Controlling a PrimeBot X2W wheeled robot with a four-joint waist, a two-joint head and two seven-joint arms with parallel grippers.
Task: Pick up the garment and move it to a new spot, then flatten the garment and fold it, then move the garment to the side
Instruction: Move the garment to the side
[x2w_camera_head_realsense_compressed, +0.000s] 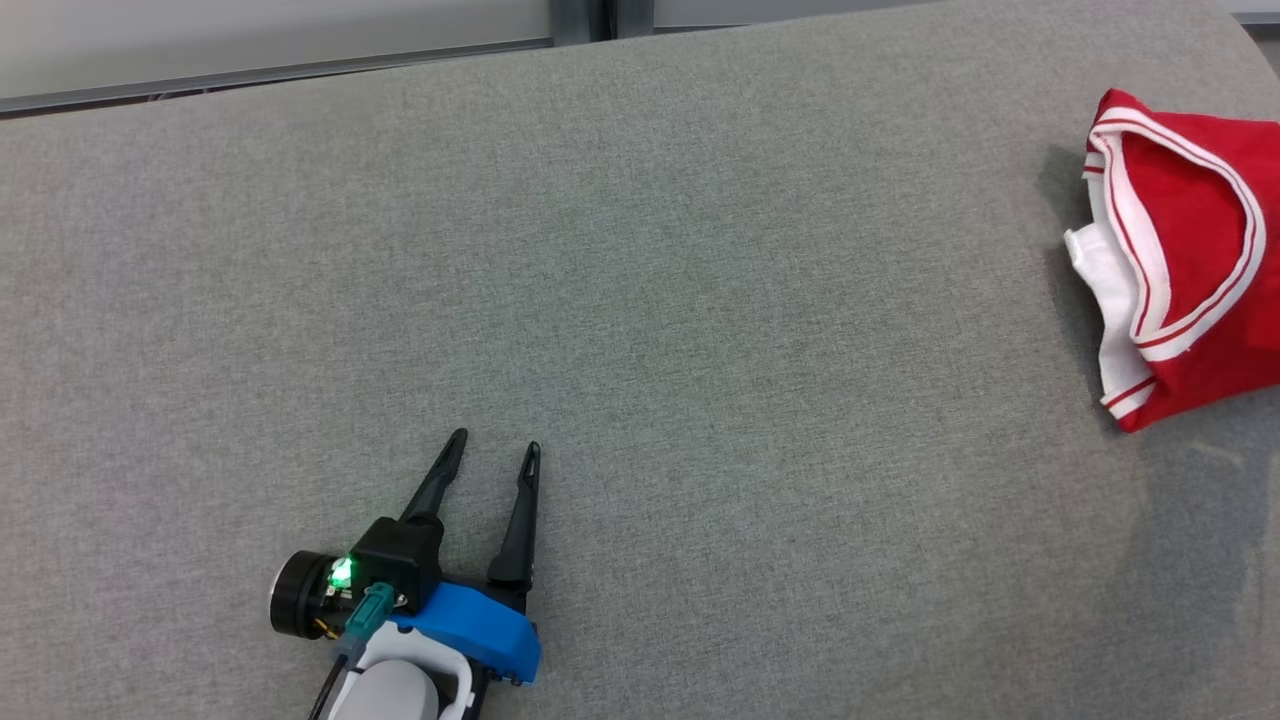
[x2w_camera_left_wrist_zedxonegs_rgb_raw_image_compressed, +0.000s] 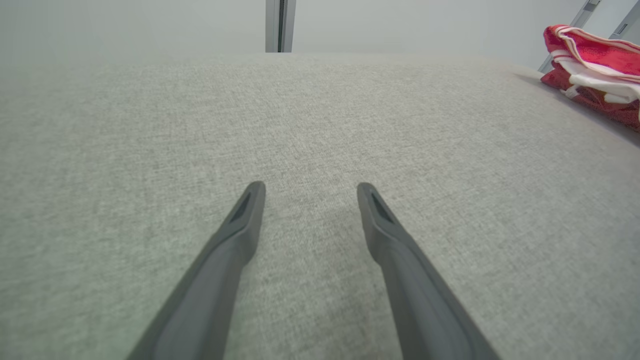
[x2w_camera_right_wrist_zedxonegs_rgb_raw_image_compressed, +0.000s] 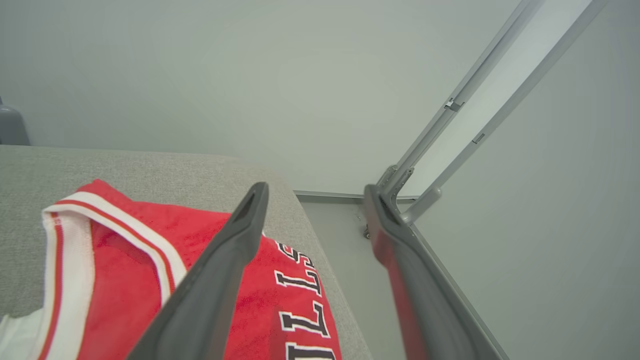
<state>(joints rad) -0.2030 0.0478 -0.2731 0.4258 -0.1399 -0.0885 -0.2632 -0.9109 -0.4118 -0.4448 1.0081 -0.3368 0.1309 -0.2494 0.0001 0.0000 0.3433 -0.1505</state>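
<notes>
While the left fingers (x2w_camera_head_realsense_compressed: 520, 520) gape, the garment (x2w_camera_head_realsense_compressed: 1200, 220) lies well apart.

Left gripper (x2w_camera_head_realsense_compressed: 497, 441), fingers spread wide, angled away from the body, blue wrist collar behind; right gripper (x2w_camera_right_wrist_zedxonegs_rgb_raw_image_compressed: 316, 186), fingers equally parted.

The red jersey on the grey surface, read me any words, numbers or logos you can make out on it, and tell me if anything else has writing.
"LLS": black letters outlined in white, running sideways on the red jersey, in the right wrist view. One more letter before them is cut off by the picture's bottom edge, so it can't be read.
In the head and left wrist views, no lettering on it can be read.
No other readable text, number or sign.
</notes>
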